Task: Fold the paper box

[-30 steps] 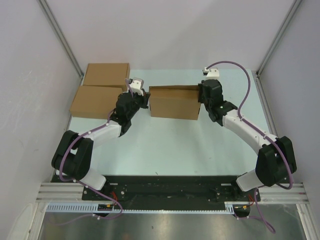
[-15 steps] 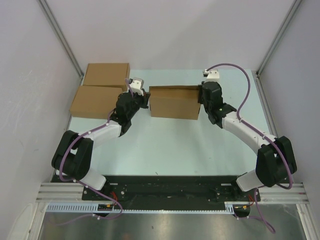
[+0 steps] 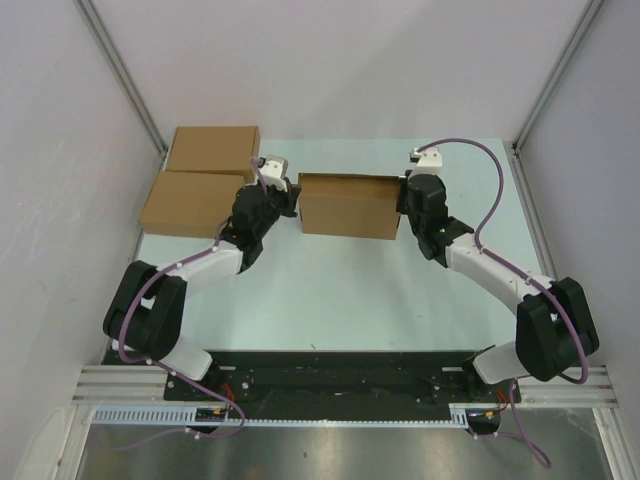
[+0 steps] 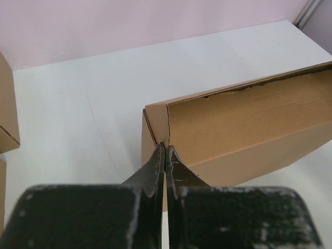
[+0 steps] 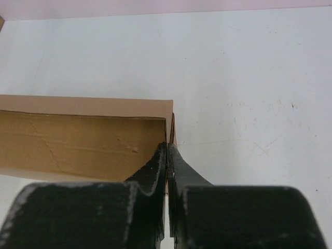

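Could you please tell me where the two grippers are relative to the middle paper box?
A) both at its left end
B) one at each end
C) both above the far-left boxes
B: the left gripper is at the left end of the paper box, the right gripper at its right end.

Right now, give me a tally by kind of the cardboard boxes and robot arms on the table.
paper box, half folded in the middle: 1
flat boxes, made up, at the left: 2
robot arms, left arm and right arm: 2
Total: 5
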### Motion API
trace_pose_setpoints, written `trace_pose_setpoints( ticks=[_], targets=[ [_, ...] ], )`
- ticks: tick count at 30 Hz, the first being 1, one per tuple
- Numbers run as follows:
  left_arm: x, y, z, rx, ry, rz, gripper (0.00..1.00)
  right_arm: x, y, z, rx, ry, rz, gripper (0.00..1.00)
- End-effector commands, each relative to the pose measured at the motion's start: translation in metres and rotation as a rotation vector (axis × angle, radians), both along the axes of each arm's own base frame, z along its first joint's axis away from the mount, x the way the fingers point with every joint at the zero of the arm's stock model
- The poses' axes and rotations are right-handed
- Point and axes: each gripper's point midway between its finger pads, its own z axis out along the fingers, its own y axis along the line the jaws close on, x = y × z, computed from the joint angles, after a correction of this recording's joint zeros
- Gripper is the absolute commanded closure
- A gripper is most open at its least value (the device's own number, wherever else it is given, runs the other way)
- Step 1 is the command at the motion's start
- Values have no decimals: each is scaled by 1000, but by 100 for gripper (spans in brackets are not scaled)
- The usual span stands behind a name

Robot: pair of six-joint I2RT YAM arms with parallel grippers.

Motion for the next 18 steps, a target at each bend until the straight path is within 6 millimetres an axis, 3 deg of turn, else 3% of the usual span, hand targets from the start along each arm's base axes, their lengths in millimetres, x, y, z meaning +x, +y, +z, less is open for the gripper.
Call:
trace_pose_setpoints(
  ticks=[1, 11, 14, 15, 16, 18],
  targets=[
    [-33, -7, -83, 98, 280, -65, 100, -20, -9, -42, -41, 120, -7, 100],
    [-34, -9, -86, 102, 285, -70, 99, -26, -15, -69, -40, 172, -20, 100],
    [-34, -9, -86, 104, 286, -70, 100, -28, -19, -64, -40, 164, -36, 100],
    [-33, -9, -86, 104, 285, -67, 99, -30, -20, -61, -43, 162, -39, 95],
    [-34, -9, -87, 106, 286, -67, 100, -32, -20, -53, -44, 141, -44, 82],
    [-33, -8, -86, 107, 286, -66, 100, -34, -22, -43, -42, 121, -51, 68]
  ],
)
